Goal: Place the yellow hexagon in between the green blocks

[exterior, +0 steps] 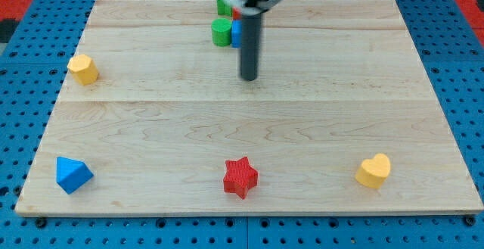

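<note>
At view's left: yellow hexagon (83, 69) upright | my tip (249, 77) well apart

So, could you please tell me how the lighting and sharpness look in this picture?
Camera view: light is even and soft, with no glare on the wooden board; the red star and yellow hexagon cast only faint shadows; my tip is fairly sharp, while the rod's top at the view's top edge is blurred.
</note>
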